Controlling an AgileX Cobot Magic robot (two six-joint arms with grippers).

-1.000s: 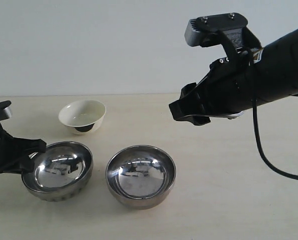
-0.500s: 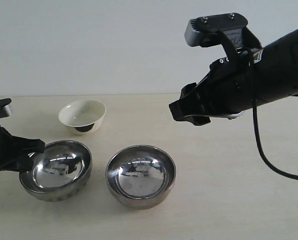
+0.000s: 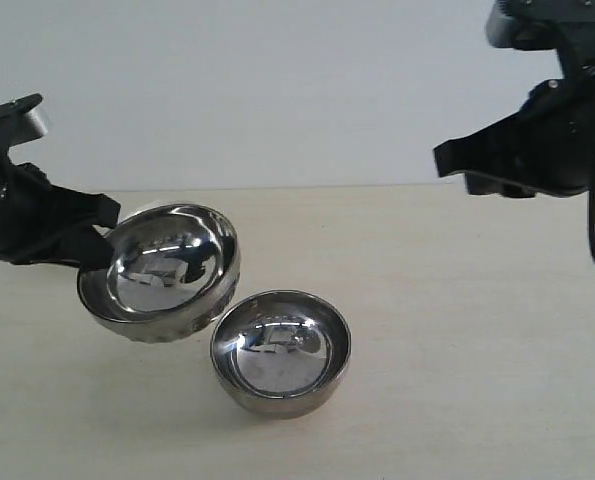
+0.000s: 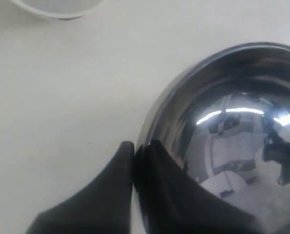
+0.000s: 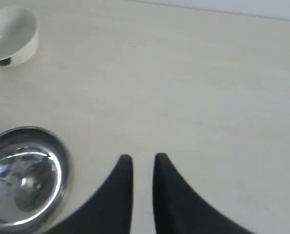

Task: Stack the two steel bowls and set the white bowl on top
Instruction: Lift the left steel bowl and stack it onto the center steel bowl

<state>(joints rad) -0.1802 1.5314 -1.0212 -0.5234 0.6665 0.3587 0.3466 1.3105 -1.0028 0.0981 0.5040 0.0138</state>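
The left claw (image 4: 135, 146) clenches the rim of the dimpled bowl (image 3: 167, 265), which hangs tilted above the table (image 3: 457, 330) at ten o'clock from the plain bowl (image 3: 280, 350), close to its rim. The plain bowl sits upright on the table. The right claw (image 5: 142, 158) hovers high at two o'clock, its fingers slightly parted and empty. The white bowl (image 5: 10, 35) stands on the table, well apart from the plain bowl.

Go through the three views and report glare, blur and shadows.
Exterior view: soft, even light; the lifted dimpled steel bowl and the smooth steel bowl mirror bright streaks, and faint shadows lie on the table. Left wrist view: the left claw is dark and blurred, pinching the lifted bowl's rim. Right wrist view: the right claw is soft-edged, the white bowl clearer.
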